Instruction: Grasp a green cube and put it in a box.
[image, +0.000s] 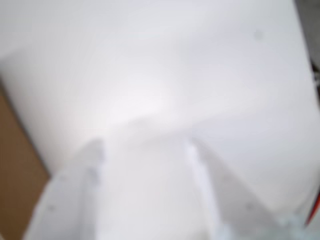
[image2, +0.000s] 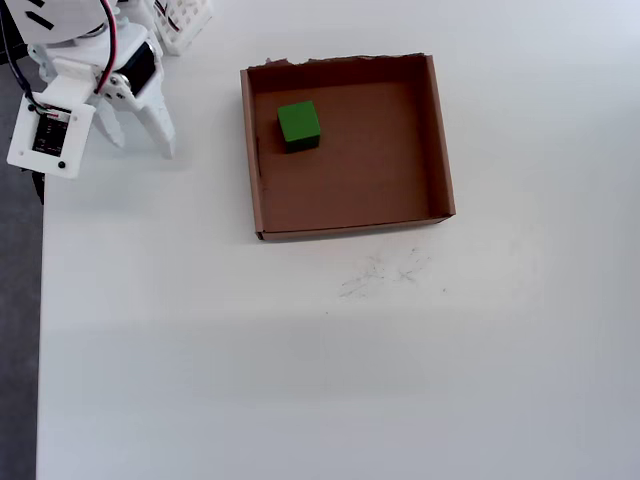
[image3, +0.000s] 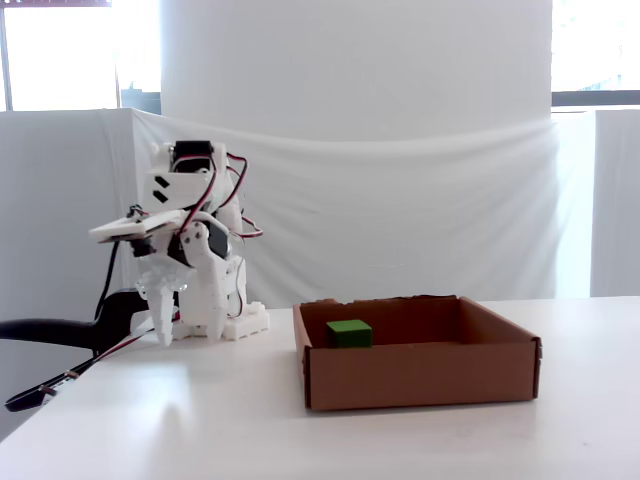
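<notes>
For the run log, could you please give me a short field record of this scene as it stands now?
cube: green cube lies inside the box, near its upper left corner in the overhead view
box: brown cardboard box on the white table, top edge ragged
hand: hand left of the box, fingers apart, holding nothing
task state: cube already in box

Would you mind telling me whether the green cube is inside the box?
Inside: the green cube rests on the box floor, near its upper-left corner in the overhead view.
</notes>
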